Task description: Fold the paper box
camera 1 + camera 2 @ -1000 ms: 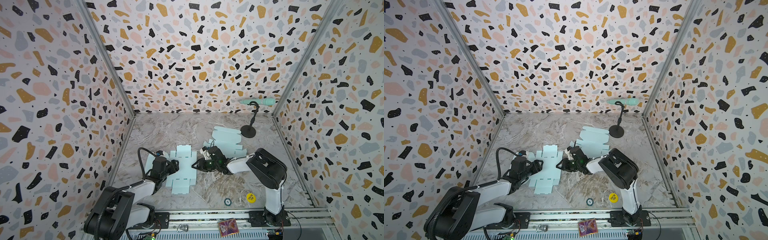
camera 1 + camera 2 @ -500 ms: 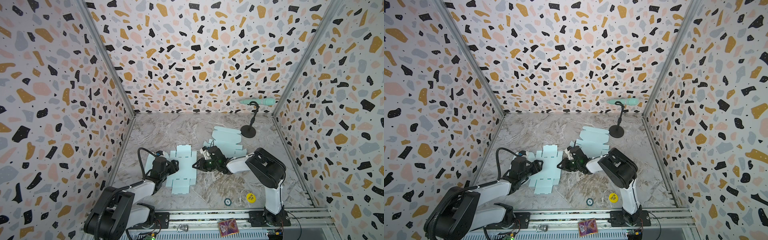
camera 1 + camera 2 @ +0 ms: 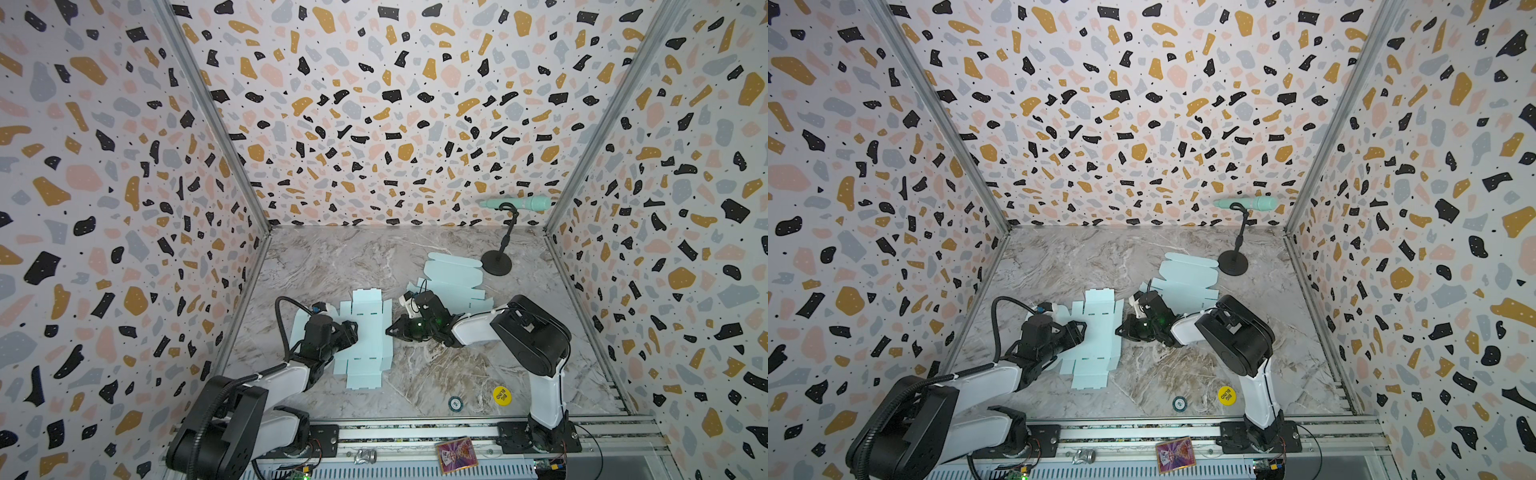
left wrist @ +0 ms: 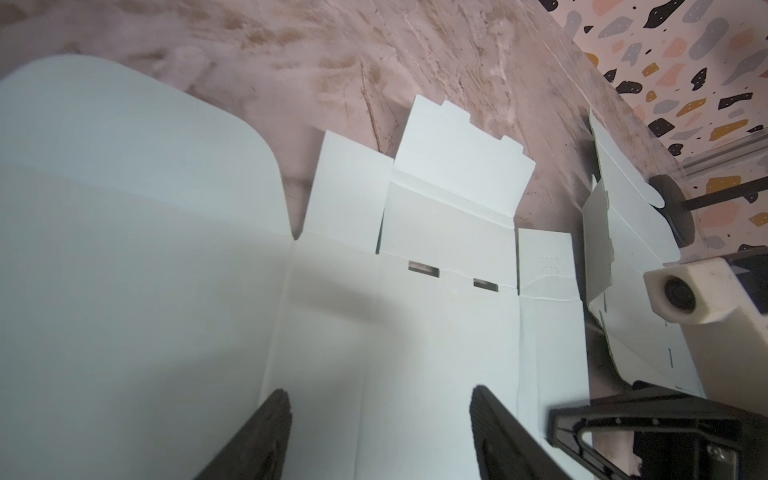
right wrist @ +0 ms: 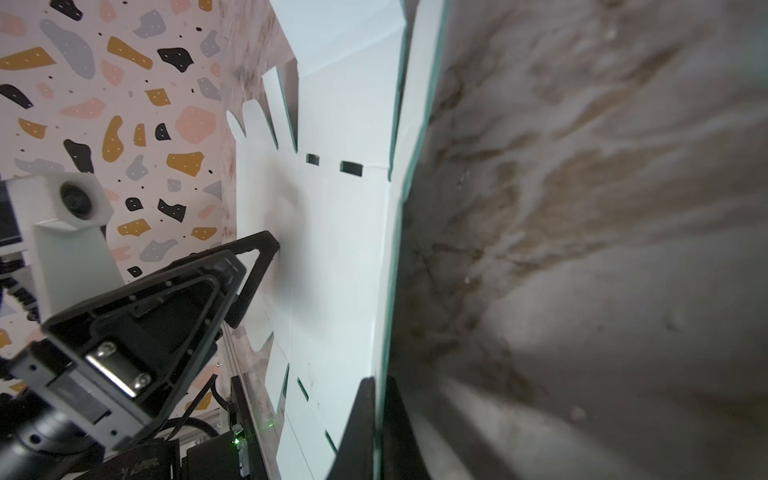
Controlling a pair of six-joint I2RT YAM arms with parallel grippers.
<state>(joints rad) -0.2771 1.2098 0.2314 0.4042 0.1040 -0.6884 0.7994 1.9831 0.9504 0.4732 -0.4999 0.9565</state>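
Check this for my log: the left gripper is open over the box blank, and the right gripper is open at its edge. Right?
No: the right gripper is shut, pinching the box blank by its edge, as the right wrist view shows. The left gripper is open over it.

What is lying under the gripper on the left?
The flat, unfolded paper box, spread on the marble table. The open left gripper hides part of it; whether it touches the paper is unclear.
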